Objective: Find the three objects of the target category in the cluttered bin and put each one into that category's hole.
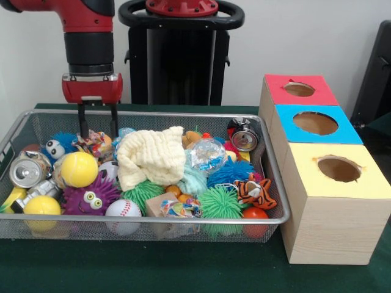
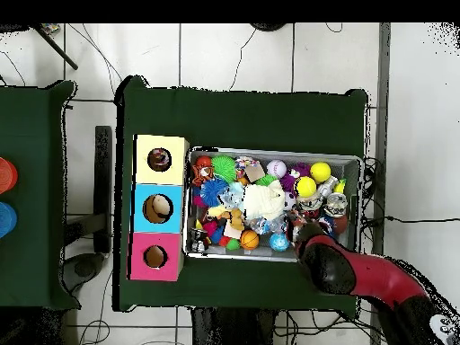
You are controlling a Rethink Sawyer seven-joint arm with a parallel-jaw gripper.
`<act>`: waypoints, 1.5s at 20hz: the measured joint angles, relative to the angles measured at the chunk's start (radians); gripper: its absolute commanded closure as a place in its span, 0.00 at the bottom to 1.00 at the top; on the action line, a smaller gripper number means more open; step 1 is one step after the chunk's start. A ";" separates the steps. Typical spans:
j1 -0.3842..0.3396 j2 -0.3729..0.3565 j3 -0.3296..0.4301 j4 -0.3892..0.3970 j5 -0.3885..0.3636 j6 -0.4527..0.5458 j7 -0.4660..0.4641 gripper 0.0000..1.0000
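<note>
Front view, left to right: the wire bin (image 1: pixel 276 183) holds a silver can (image 1: pixel 25 170), two yellow balls (image 1: pixel 79 169), a purple spiky toy (image 1: pixel 90 196) and a baseball (image 1: pixel 123 209). Above its far left corner the gripper (image 1: pixel 97 128) hangs with fingers spread, holding nothing, tips just over the clutter. Mid-bin lies a cream cloth (image 1: pixel 151 156), limp and light, covering other things; pinch it at a fold. Right of it sit green spiky balls (image 1: pixel 220 202), soft and easy to squeeze, and a tiger toy (image 1: pixel 255 191). Which category is wanted cannot be told. Beside the bin stand the red box (image 1: pixel 272 90), blue box (image 1: pixel 287 123) and yellow box (image 1: pixel 305 177), each with a hole on top.
</note>
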 measured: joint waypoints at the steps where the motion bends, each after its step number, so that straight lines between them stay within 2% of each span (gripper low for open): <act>1: 0.001 -0.007 0.000 0.000 0.000 0.006 0.000 0.00; 6: 0.002 -0.052 -0.001 0.001 0.000 0.036 0.000 0.00; 12: 0.004 -0.067 -0.007 0.003 0.000 0.039 0.000 0.00; 20: 0.004 -0.041 -0.007 0.002 0.000 0.039 0.000 0.00; 30: 0.004 0.036 -0.007 -0.001 0.000 0.038 0.000 0.00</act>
